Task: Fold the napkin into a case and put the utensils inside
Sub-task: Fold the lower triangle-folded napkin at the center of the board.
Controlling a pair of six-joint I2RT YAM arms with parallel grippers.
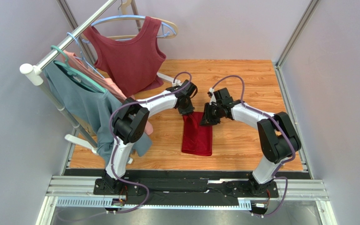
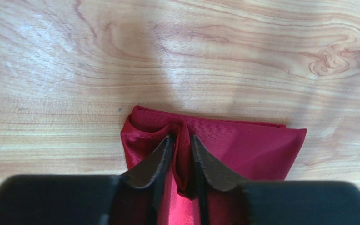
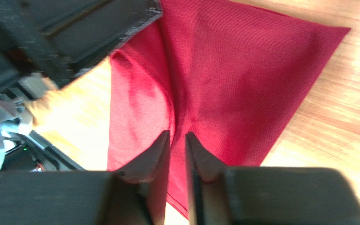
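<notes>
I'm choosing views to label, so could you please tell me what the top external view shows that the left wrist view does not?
Only the top view: the right arm, the clothes rack with a maroon top, and the whole napkin folded into an oblong. Only the left wrist: a cloth ridge standing between the slightly parted fingers of the left end effector. Both: the napkin on the wooden table.
</notes>
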